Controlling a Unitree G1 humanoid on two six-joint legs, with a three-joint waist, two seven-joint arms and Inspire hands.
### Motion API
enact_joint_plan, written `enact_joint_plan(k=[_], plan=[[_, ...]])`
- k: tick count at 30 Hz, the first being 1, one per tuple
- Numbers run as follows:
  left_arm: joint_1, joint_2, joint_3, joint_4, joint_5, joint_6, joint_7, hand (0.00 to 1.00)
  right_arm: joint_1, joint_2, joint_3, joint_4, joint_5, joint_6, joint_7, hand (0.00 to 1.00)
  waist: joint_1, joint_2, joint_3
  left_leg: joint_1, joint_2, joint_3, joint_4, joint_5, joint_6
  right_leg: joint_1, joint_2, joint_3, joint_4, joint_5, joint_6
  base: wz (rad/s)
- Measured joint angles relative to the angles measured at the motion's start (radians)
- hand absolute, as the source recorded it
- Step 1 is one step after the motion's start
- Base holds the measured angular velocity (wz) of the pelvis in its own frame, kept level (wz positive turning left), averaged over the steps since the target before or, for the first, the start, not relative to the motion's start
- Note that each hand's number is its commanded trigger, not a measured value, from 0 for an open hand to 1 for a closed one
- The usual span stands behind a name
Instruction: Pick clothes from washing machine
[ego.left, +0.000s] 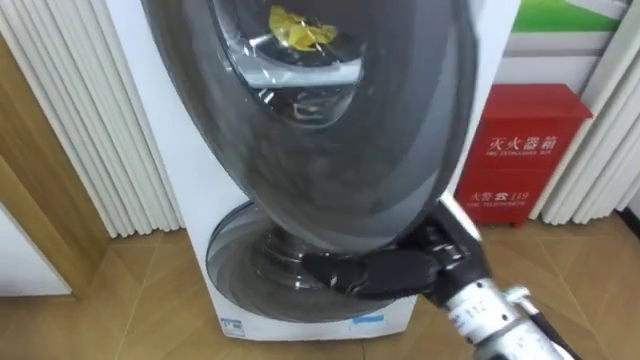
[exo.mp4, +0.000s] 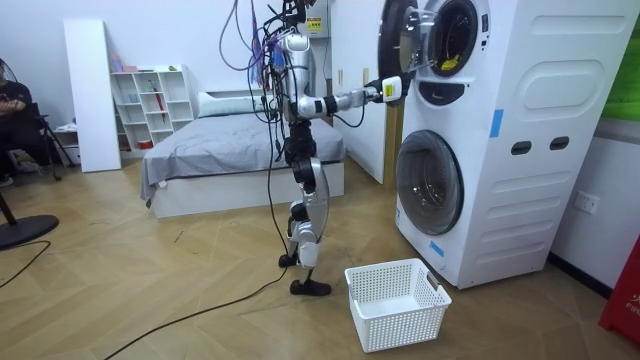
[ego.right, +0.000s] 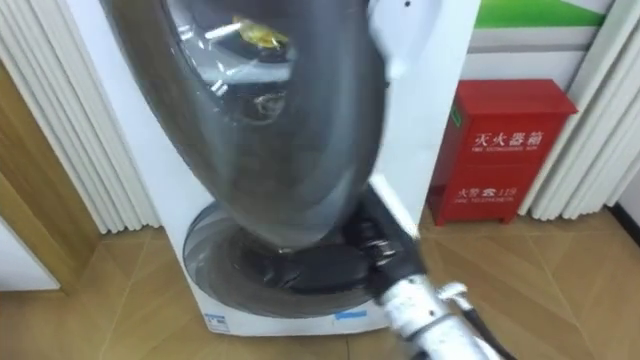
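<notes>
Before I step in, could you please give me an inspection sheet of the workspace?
Surface: wooden floor; the robot stands before the stacked washing machine.
Job's things: upper door open; yellow cloth seen through its glass.
Clutter: nothing seen.
Hands: right hand at the upper door's lower edge.
Cables: black cables on the floor.
Surroundings: white basket on the floor, bed, white shelf, red cabinet.

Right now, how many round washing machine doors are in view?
2. The upper door stands open, with the right hand at its lower edge. The lower door is shut.
</notes>
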Motion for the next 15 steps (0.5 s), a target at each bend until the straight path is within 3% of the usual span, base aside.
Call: enact_joint_plan(k=[8, 15], plan=[[-0.025, 0.008, 0.000, 0.000, 0.000, 0.000, -0.009, 0.00, -0.027, -0.001, 0.055, -0.023, -0.066, 0.017, 0.065, 0.00, 0.029, -0.015, -0.0006, -0.020, 0.000, -0.024, 0.014, 0.000, 0.000, -0.006, -0.002, -0.015, 0.001, 0.002, -0.002, 0.07], [-0.048, 0.011, -0.001, 0.001, -0.002, 0.002, -0.011, 0.00, -0.158, 0.015, 0.140, -0.025, -0.115, 0.031, 0.151, 0.00, 0.061, -0.025, 0.0002, -0.040, -0.007, -0.057, 0.013, 0.001, 0.000, -0.014, -0.009, -0.038, -0.003, 0.002, -0.001, 0.12]])
